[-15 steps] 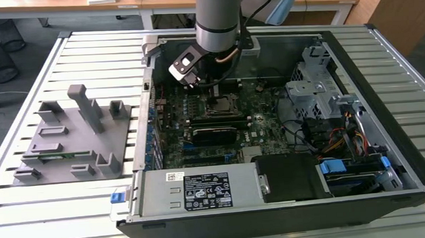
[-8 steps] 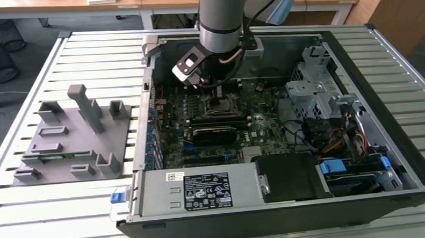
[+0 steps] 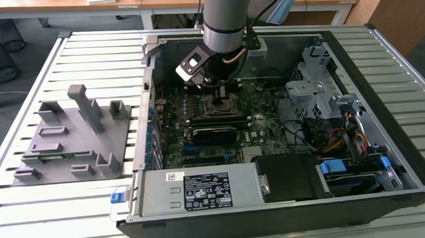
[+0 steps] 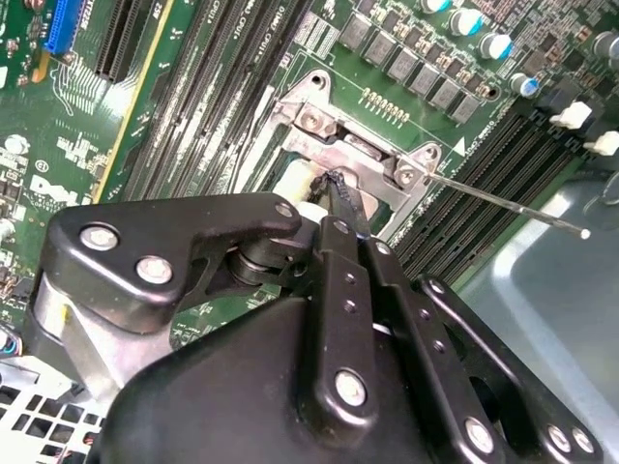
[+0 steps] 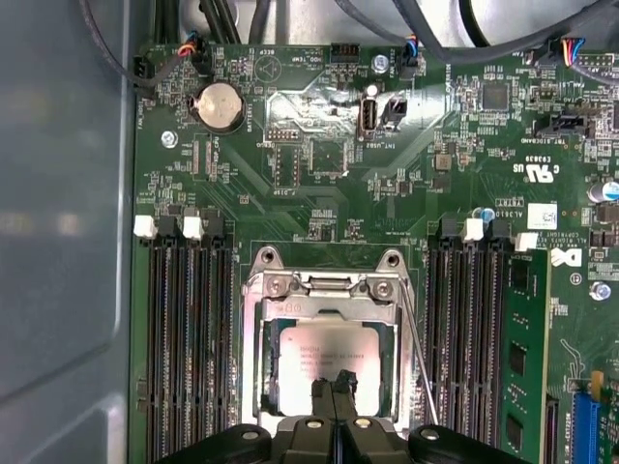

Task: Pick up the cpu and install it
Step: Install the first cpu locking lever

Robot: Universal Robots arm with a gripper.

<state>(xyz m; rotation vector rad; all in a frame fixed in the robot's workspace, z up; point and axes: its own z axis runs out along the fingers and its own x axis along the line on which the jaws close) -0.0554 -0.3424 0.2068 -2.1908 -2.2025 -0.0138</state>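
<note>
The cpu (image 5: 324, 350), a pale silvery square chip, lies flat in the metal-framed socket (image 5: 324, 285) on the green motherboard. My gripper (image 5: 335, 385) hangs right over the chip's edge in the first wrist view, its two black fingers pressed together with nothing between them. In the second wrist view the gripper (image 4: 334, 186) tips meet at the socket's metal frame (image 4: 353, 155), and the black linkage hides most of the chip. In the exterior view the arm reaches down into the open computer case, with the gripper (image 3: 215, 92) just above the socket (image 3: 222, 105).
Black memory slots flank the socket on both sides, and a green memory stick (image 5: 522, 358) stands in one. A thin socket lever wire (image 5: 421, 358) juts out beside the frame. The case also holds a power supply (image 3: 201, 189) and a drive cage (image 3: 315, 93). A grey parts fixture (image 3: 63, 141) lies outside the case.
</note>
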